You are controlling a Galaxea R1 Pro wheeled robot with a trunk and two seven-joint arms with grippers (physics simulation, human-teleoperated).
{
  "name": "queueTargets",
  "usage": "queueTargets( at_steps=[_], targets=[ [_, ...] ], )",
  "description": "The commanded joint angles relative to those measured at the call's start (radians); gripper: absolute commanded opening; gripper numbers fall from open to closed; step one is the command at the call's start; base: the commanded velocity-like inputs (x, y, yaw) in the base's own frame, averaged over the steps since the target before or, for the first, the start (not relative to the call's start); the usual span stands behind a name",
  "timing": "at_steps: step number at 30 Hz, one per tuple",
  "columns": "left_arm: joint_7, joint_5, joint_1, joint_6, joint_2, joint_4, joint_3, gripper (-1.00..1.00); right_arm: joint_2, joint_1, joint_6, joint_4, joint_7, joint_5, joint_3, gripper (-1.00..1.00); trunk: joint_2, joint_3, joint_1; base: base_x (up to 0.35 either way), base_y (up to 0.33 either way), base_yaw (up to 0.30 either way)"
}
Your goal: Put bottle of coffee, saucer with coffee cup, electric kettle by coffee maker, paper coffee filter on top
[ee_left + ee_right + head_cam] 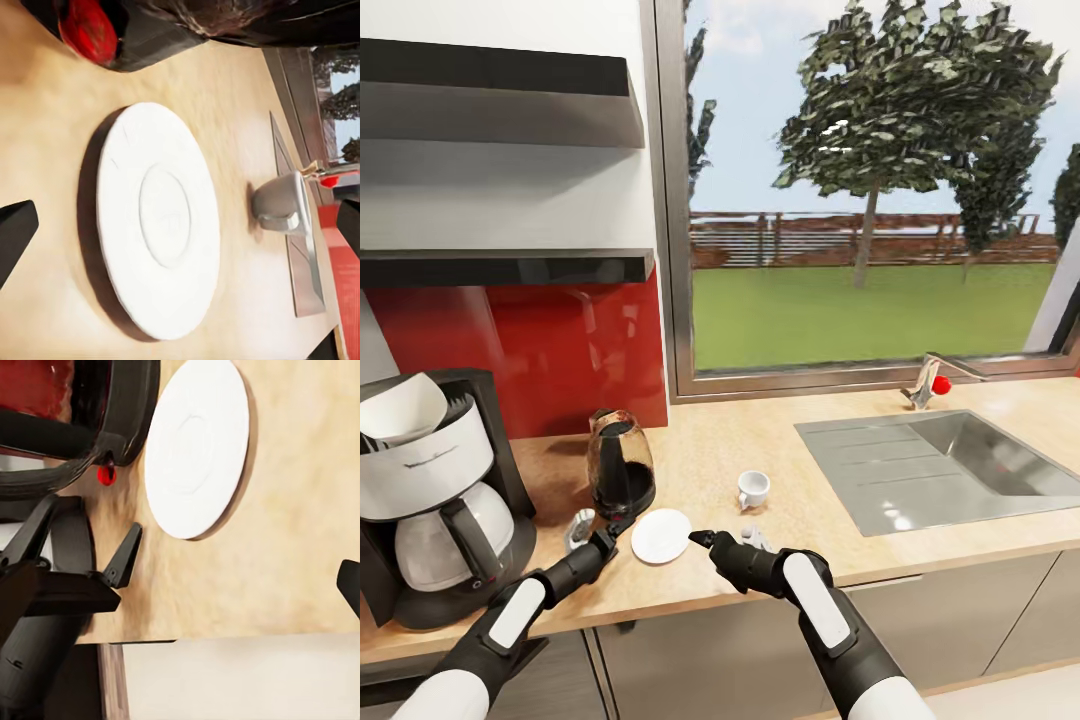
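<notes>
Your saucer (661,535) lies flat on the bench (840,480) at lower centre, between both arms, the left gripper (616,531) just beside its left rim with fingers apart (the right gripper (700,539) sits equally near, also apart), cup (752,489) up-right.

On the light wooden countertop (780,450) I count one black-and-white coffee maker (435,500) with one white paper filter (400,408) on top at the far left, one dark glass electric kettle (620,462) just right of it, one flat round white saucer (661,535) and one small white coffee cup (753,489). There is one steel sink (950,470) with one tap (928,380) at the right. Two dark wall shelves (500,265) hang above, and two black-and-white robot arms reach in from the near side.
</notes>
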Motion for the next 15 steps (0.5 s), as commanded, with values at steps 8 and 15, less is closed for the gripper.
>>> queueTargets(
  at_steps=[8,15],
  targets=[
    [0.001,0.004,0.0,0.007,-0.008,0.0,0.003,1.0,0.0,0.0,0.002,-0.003,-0.01,-0.01,0.002,1.0,-0.001,0.0,0.0,0.0,0.0,0.0],
    [0.059,0.005,0.0,0.006,-0.012,-0.002,0.005,1.0,0.0,-0.001,0.001,-0.005,-0.009,-0.01,0.004,1.0,-0.001,0.0,0.0,0.0,0.0,0.0]
  ],
)
